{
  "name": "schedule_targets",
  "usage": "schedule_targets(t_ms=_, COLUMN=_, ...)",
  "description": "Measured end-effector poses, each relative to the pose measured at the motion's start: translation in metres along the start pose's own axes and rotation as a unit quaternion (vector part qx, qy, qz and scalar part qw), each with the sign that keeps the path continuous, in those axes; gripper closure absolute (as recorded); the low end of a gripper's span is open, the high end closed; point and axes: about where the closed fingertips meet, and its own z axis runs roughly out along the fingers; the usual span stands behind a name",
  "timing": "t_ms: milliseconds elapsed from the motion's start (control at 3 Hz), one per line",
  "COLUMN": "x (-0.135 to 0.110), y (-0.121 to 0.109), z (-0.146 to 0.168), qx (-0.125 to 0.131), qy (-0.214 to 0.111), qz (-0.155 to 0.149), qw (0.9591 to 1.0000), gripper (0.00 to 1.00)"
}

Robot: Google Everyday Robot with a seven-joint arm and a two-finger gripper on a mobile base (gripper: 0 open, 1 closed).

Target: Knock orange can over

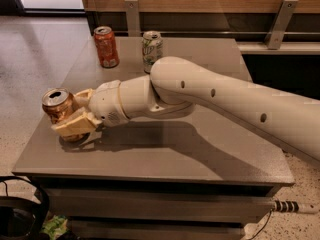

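The orange can (56,105), coppery with an open silvery top, is at the left edge of the grey table (200,154), leaning slightly to the left. My gripper (69,112) reaches in from the right and straddles it. One tan finger (74,126) lies across its front and the other (83,94) is behind it, both against the can's body. The can's middle is hidden by the front finger.
A deeper red-orange can (106,46) and a white-and-green can (152,49) stand upright at the table's back. My white arm (235,104) crosses the table from the right. Floor lies beyond the left edge. A black cable (20,209) hangs at the lower left.
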Motion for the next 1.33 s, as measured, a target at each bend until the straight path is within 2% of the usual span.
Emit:
schedule_targets(t_ms=333, x=-0.003, y=0.003, z=-0.012, qx=0.010, qy=0.049, qz=0.001, qw=0.9988, gripper=1.00)
schedule_targets(t_ms=667, x=-0.009, y=0.003, z=-0.034, qx=0.033, qy=0.110, qz=0.008, qw=0.9934, gripper=1.00)
schedule_targets(t_ms=1333, x=-0.006, y=-0.002, z=-0.067, qx=0.084, qy=0.221, qz=0.018, qw=0.9715, gripper=1.00)
